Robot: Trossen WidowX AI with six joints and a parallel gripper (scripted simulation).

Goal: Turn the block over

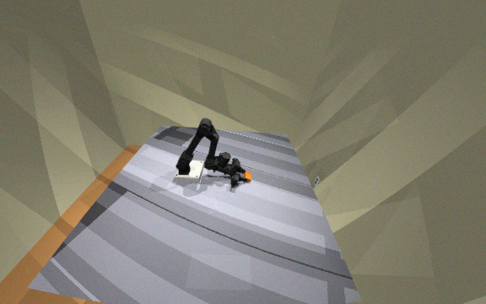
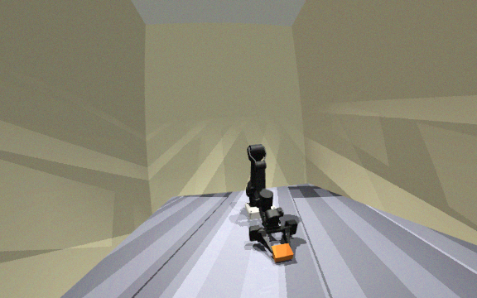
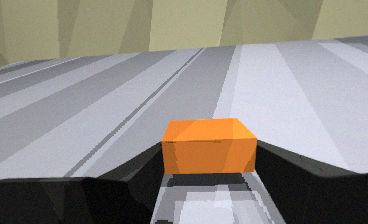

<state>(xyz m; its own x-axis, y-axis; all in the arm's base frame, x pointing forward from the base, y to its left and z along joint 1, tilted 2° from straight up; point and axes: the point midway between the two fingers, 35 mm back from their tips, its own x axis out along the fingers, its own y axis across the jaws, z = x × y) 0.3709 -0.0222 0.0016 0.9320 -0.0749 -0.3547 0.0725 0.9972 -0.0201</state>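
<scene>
An orange block [image 1: 247, 176] [image 2: 283, 252] [image 3: 209, 145] sits between the black fingers of my gripper [image 1: 243, 177] [image 2: 280, 248] [image 3: 209, 160], which is shut on it. The arm is folded low and the gripper reaches out nearly level, so the block is at or just above the striped grey table [image 1: 209, 236] [image 2: 367, 248] [image 3: 85, 115]. In the wrist view the block's top and near faces show plain orange; I see no mark on them. Its underside is hidden.
The arm's white base plate [image 1: 190, 171] [image 2: 253, 212] stands just behind the gripper. An orange strip [image 1: 57, 228] runs along the table's left edge in the top view. Tan walls surround the table.
</scene>
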